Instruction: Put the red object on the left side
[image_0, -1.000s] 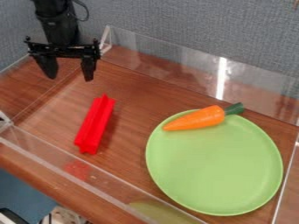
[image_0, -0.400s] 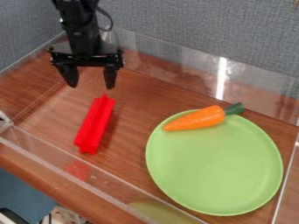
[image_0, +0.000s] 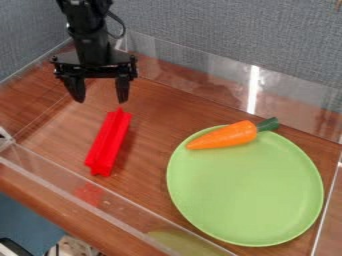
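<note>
The red object (image_0: 108, 140) is a long red block lying flat on the wooden table, left of the green plate. My gripper (image_0: 100, 92) hangs a little above and behind the block's far end, pointing down. Its two black fingers (image_0: 79, 86) are spread wide with nothing between them. It does not touch the block.
A green plate (image_0: 247, 200) fills the right front, with an orange carrot (image_0: 227, 135) on its far rim. Clear plastic walls (image_0: 254, 85) ring the table on all sides. Bare wood (image_0: 47, 125) lies to the left of the block.
The gripper has shifted right and slightly down, from the back left corner to above the block's far end. It stayed open. The block and carrot have not moved.
</note>
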